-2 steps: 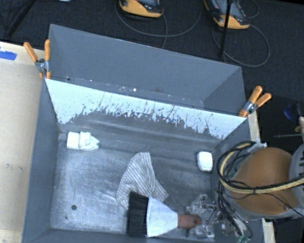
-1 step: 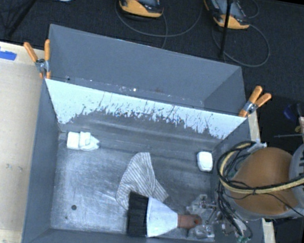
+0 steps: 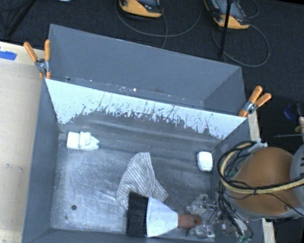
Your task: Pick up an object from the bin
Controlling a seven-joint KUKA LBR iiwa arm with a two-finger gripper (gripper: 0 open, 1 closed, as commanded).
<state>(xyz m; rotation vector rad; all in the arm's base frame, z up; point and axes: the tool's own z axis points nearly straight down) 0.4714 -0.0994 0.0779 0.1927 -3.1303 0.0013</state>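
Note:
My gripper (image 3: 202, 219) is low in the bin's front right corner. It is open, with one finger on each side of the brown handle end of a brush (image 3: 159, 218). The brush lies flat on the bin floor, with a white body and black bristles pointing left. A grey striped cloth (image 3: 138, 181) lies crumpled just left of and behind the brush, its edge touching the bristle end.
A small white block (image 3: 205, 160) lies at the back right, just left of the arm's orange cover and cables. A white lumpy piece (image 3: 82, 142) rests at the back left. The arm reaches in over the right rim.

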